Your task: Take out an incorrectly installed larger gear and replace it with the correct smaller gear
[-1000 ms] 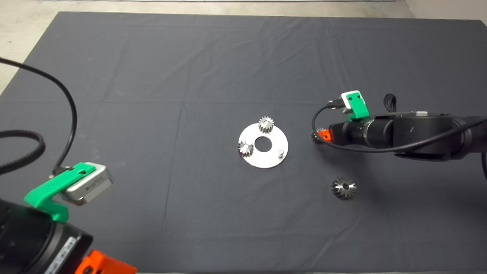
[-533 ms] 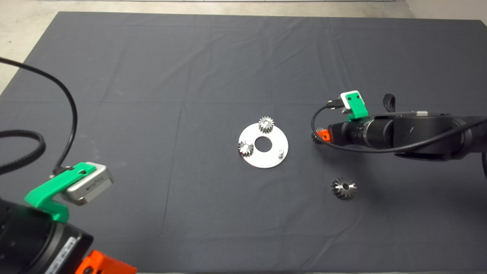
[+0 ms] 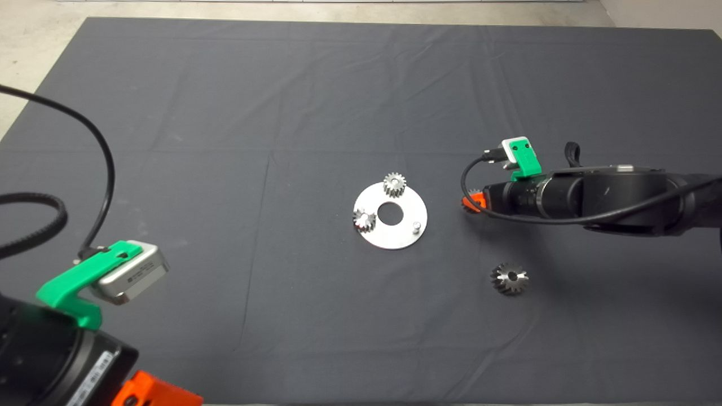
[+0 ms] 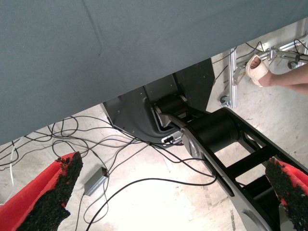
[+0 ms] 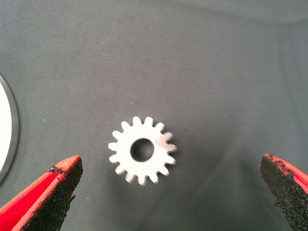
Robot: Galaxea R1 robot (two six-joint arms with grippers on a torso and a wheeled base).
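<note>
The left claw (image 3: 152, 392) is parked at the worktop's near left corner, its fingers (image 4: 53, 192) spread wide and empty. Farther in lies the larger gear (image 3: 509, 278), flat on the dark mat (image 3: 225, 113). Beyond it the right claw (image 3: 472, 201) points down, fingers (image 5: 53, 192) wide apart around the smaller gear (image 5: 142, 150) without touching it. It has edged slightly toward the round plate (image 3: 395, 237) since a second ago.
</note>
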